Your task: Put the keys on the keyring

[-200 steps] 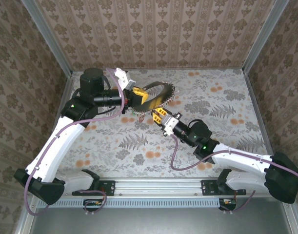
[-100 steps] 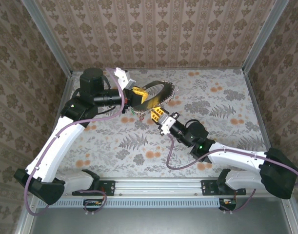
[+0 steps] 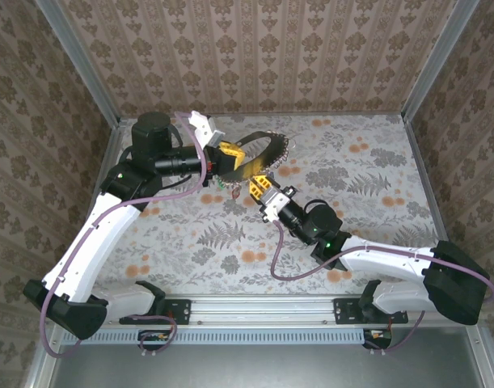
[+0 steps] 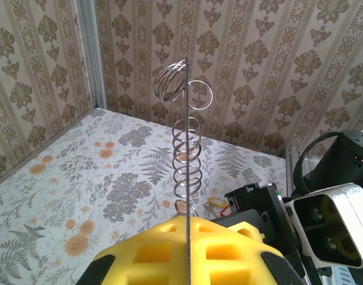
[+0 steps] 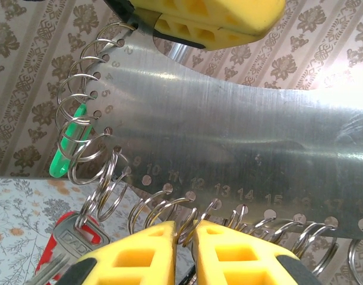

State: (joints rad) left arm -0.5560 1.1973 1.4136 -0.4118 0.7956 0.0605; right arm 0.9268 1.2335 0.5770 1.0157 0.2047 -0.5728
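L gripper [image 4: 187,240] fingers clamped on flat silvery steel keyring hoop [image 5: 240,130], held up edge-on. R gripper [image 5: 184,237] pinches small wire split ring [image 5: 182,223] at rim. Red-headed key [image 5: 71,240] hangs nearby. Advise firm pinch, slow twist, don't deform coil.

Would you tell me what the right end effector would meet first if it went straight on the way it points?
The right end effector would hit the keyring first, just past the small ring it seems to pinch; the left end effector lies beyond, depth unclear.
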